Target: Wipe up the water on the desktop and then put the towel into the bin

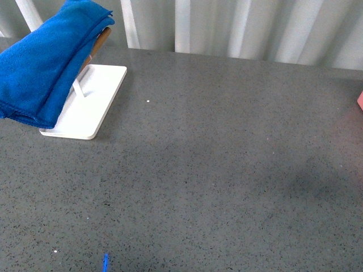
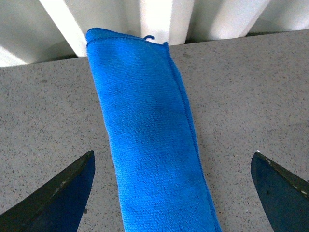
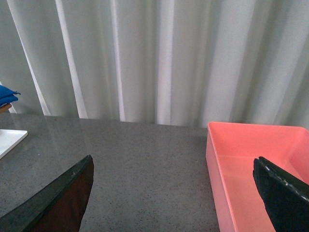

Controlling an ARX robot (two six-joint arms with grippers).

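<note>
The blue towel (image 1: 42,65) hangs folded over a tilted stand at the desktop's (image 1: 215,170) far left. In the left wrist view the towel (image 2: 145,130) runs lengthwise between the fingers of my open left gripper (image 2: 173,154), which straddles it without touching. My right gripper (image 3: 173,159) is open over bare desktop (image 3: 145,164), beside the pink bin (image 3: 251,145) at the right. Only a sliver of the bin (image 1: 361,100) shows in the front view. I cannot tell water for sure; a faintly darker patch (image 1: 312,178) lies on the right. Neither gripper appears in the front view.
The stand rests on a white tray base (image 1: 91,107), its corner also in the right wrist view as the white tray base (image 3: 9,140). A pleated white curtain (image 1: 238,25) backs the desk. A small blue mark (image 1: 105,262) sits near the front edge.
</note>
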